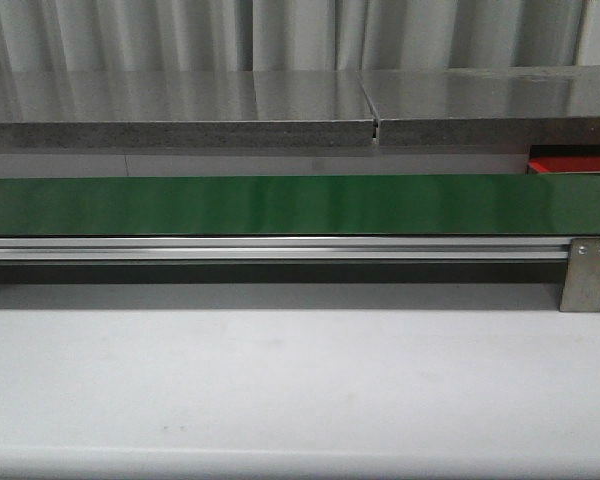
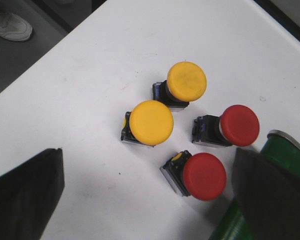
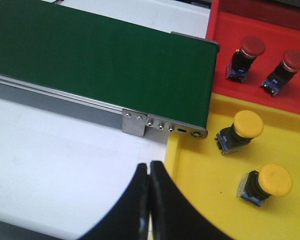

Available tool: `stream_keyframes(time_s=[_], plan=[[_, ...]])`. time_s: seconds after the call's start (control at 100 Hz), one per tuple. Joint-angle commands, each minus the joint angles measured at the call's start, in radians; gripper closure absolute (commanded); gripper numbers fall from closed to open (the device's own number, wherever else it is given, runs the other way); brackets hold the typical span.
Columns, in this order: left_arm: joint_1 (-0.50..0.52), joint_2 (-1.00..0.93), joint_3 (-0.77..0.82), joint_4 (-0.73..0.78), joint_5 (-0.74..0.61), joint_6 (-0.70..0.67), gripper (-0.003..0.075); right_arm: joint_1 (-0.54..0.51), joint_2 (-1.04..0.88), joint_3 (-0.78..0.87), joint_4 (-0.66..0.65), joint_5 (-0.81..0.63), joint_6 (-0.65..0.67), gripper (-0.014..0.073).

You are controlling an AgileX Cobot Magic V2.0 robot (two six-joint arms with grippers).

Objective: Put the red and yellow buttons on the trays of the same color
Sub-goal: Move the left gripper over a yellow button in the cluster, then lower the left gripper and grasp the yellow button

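From the front, the near white tabletop (image 1: pixel 280 390) lay bare of arms, and behind it ran the long green conveyor belt (image 1: pixel 280 205) on its aluminium rail, with only a sliver of the bright red low-rimmed tray (image 1: pixel 572 165) peeping past the belt's right end; the rest was hidden. The left gripper (image 2: pixel 145 195) hung with its dark fingers (image 2: pixel 25 195) spread wide and empty, both cropped by the frame edge, above four mushroom-capped push buttons lying on the white table: a near red button (image 2: pixel 204 176), a second red button (image 2: pixel 239 125), a yellow button (image 2: pixel 151 122) and a farther yellow button (image 2: pixel 186 81), all close together but apart. A white shoe (image 2: pixel 10 26) showed on the floor beyond the table edge. The right gripper (image 3: pixel 149 200) had its black fingers pressed together with nothing between them, over the table beside a flat yellow tray (image 3: pixel 200 175). That tray held two yellow-capped buttons (image 3: pixel 240 131) (image 3: pixel 267 184); in the red tray beyond lay two red-capped buttons (image 3: pixel 246 56) (image 3: pixel 286 70), both trays cut off at the edge.
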Motion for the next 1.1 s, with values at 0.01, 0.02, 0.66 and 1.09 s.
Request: stream_keyframes(time_s=[0.01, 0.02, 0.66, 1.09], plan=[[0.004, -0.009, -0.072, -0.031, -0.019, -0.011, 0.0051, -0.001, -0.006, -0.026, 0.011, -0.054, -0.007, 0.0712], [0.004, -0.006, -0.078, -0.034, -0.015, -0.011, 0.0051, -0.001, -0.006, -0.026, 0.011, -0.054, -0.007, 0.0712], [0.002, 0.188, -0.241, -0.051, 0.045, -0.007, 0.0051, -0.001, -0.006, -0.026, 0.011, -0.053, -0.007, 0.0712], [0.000, 0.243, -0.241, -0.051, 0.037, -0.007, 0.0051, -0.001, -0.006, -0.026, 0.011, -0.053, -0.007, 0.0712]])
